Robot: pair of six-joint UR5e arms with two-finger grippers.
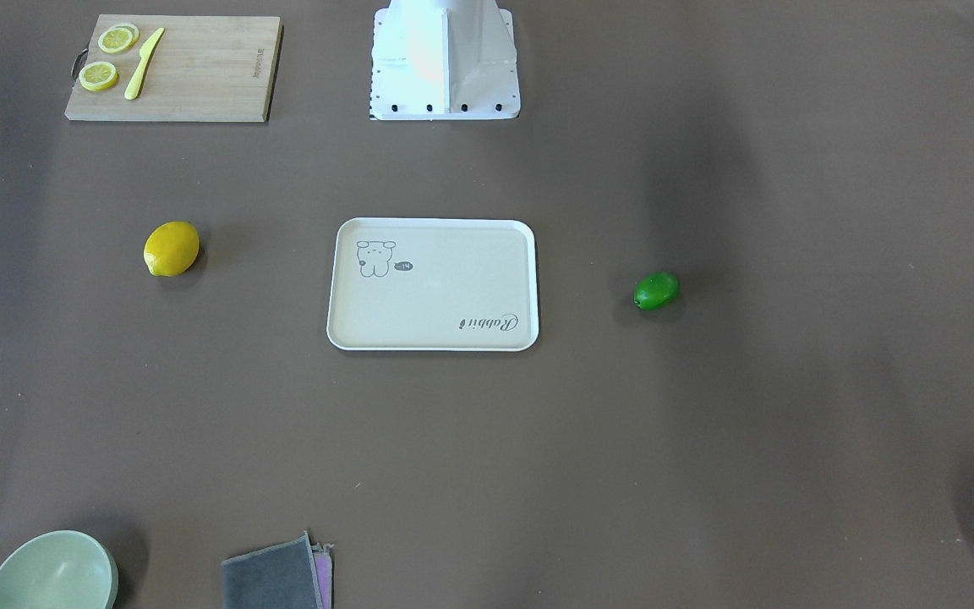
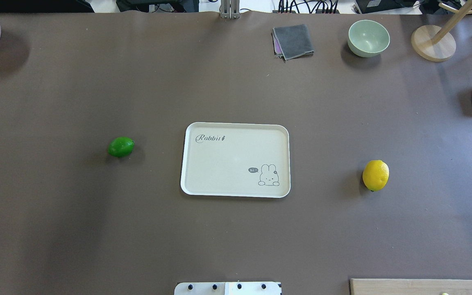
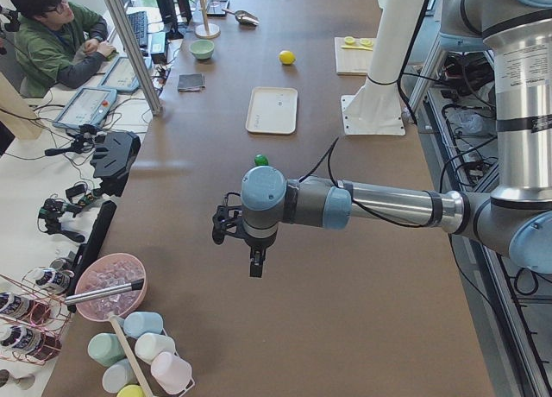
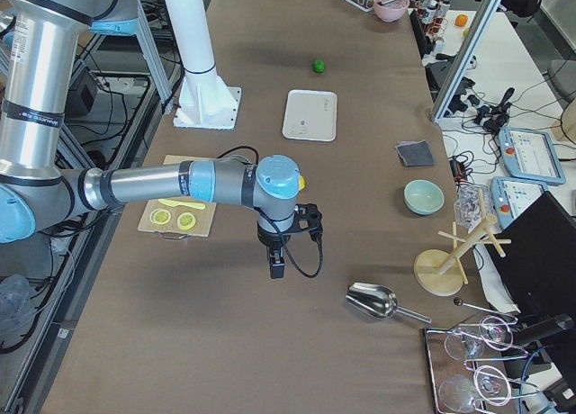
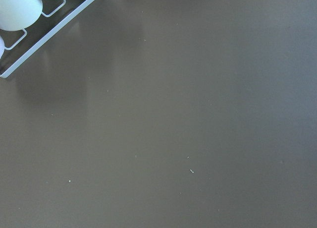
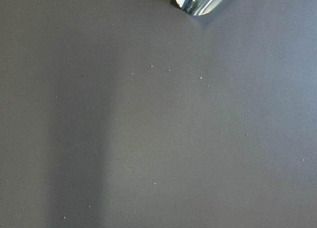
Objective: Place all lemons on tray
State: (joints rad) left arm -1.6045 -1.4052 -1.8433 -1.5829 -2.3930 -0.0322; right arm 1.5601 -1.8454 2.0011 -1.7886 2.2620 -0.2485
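We see a bright yellow lemon (image 2: 375,175) and a glossy green lemon (image 2: 121,147), the desk (image 2: 236,237) plain brown; the tray (image 2: 228,164) is cream with a grey rabbit drawing and script lettering, the bowl (image 2: 368,38) pale green, the cloth (image 2: 293,41) dark grey

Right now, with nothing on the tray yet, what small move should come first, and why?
Probably swing the right tool toward the bright yellow oval lemon: it lies on that arm's side, apart from the cream rectangular tray, and the tool hangs far from it over the brown table.
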